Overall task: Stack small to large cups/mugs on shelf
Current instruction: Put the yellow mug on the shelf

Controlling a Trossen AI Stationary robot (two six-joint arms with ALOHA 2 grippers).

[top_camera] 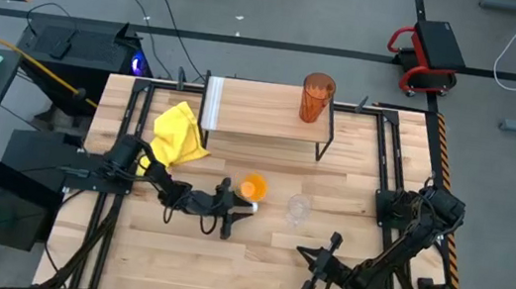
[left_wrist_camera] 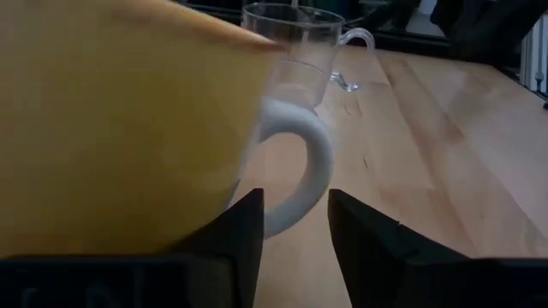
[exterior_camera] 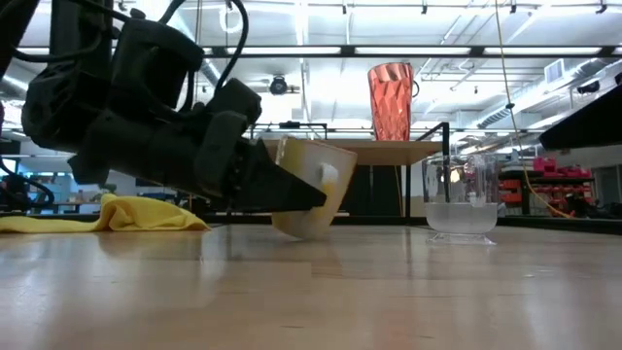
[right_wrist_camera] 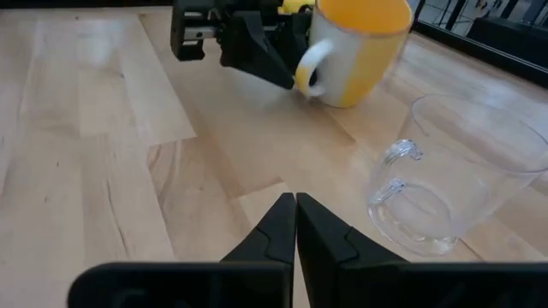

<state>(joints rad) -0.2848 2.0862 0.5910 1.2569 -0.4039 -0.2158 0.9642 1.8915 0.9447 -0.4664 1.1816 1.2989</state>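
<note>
The orange mug (top_camera: 253,188) with its white handle sits tilted at mid-table, my left gripper (top_camera: 232,209) open at it from the table's left. Just to its right, the small clear glass cup (top_camera: 299,208) stands upright on its base. At the far edge, the amber tumbler (top_camera: 316,97) stands upright on the right end of the light-wood shelf (top_camera: 252,114), which rests on black legs. My right gripper (top_camera: 314,262) is shut and hovers above bare table, on the near side of the glass cup (right_wrist_camera: 445,180). My left gripper (left_wrist_camera: 295,227) has the mug's white handle (left_wrist_camera: 301,198) between its two fingers, at the lower part of the loop. The fingers (right_wrist_camera: 265,56) come in nearly level from the table's left. The mug (exterior_camera: 311,190) is tilted, its lower edge at or just above the tabletop.
A yellow cloth (top_camera: 179,134) lies crumpled on the table's left, by the shelf's ribbed end. The shelf's left and middle stretch is bare wood. Black rails run along both table sides. Open tabletop lies on the near side between the two arms.
</note>
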